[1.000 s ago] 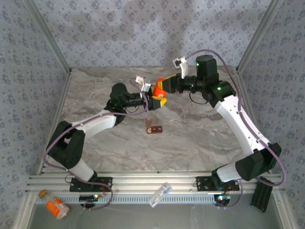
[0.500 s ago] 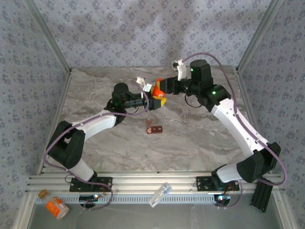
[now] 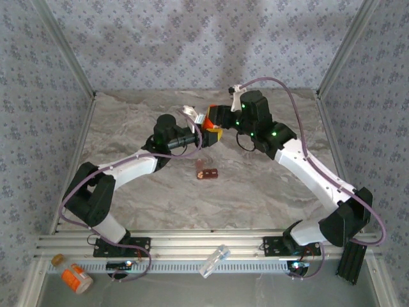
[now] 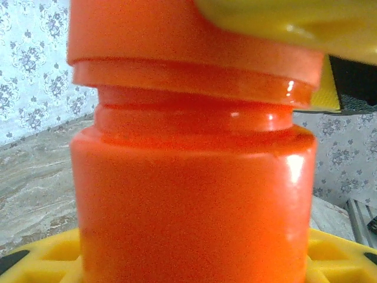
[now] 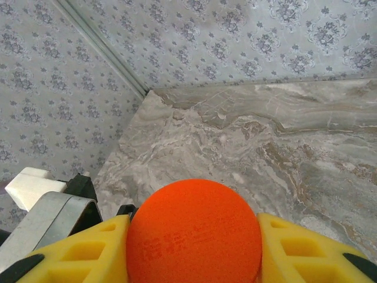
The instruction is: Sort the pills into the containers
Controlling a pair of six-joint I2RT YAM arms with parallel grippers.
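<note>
- We look down on a grey marbled table (image 3: pixel 268 185), closed in by patterned wallpaper walls (image 3: pixel 192 45) and aluminium posts.
- The right gripper (image 5: pixel 194 244) is clamped on a round orange cap (image 5: pixel 194 224). Its yellow fingers (image 5: pixel 288 250) press against the cap from both sides.
- The left gripper (image 4: pixel 194 262) grasps the orange vial (image 4: pixel 194 194) that carries this cap. It holds the body lower down, and its yellow fingers show at either side of the vial's base.
- In the left wrist view, a yellow finger of the right gripper lies across the top of the cap.
- In the top view we see the two grippers meet nose to nose over the far middle of the table, with both arms bent inward from their bases at the near edge.
- The containers (image 3: pixel 206 172), a small dark red-brown box, lie flat on the table. They sit apart from the grippers, on the near side of them.
- Further out, a clear plastic tube (image 3: pixel 214 261) lies on the rail in front of the bases.
- An orange-brown-capped labelled bottle (image 3: pixel 75 277) lies on its side at the near left corner.
</note>
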